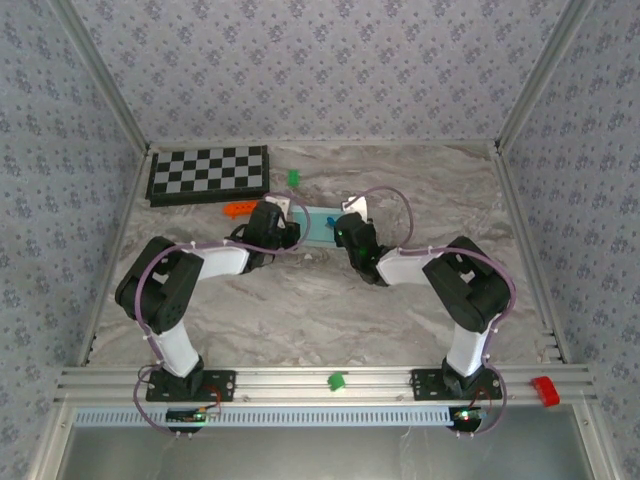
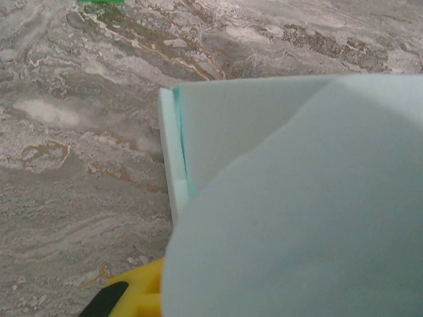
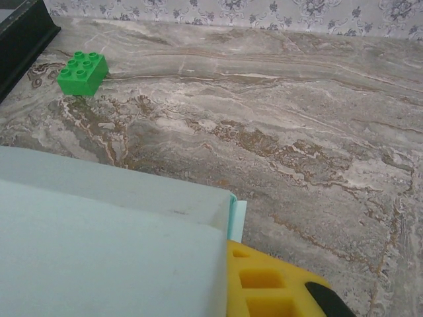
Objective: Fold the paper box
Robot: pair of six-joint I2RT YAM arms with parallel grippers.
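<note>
1. Fingers press nearly together: left fingers [image 2: 140, 295] and right fingers [image 3: 264, 282] each pinch one end of the paper box [image 1: 318, 222].
2. Pale blue card, partly folded, lies on the marble bench [image 1: 330, 310] between them.

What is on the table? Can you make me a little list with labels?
box: pale blue, mid-table, partly folded
left tool: shut, seems to pinch the box's left end
right tool: shut, seems to pinch the box's right end
board: black and white, far left corner
green brick: beyond the box, near the board
orange piece: just left of the left tool
</note>
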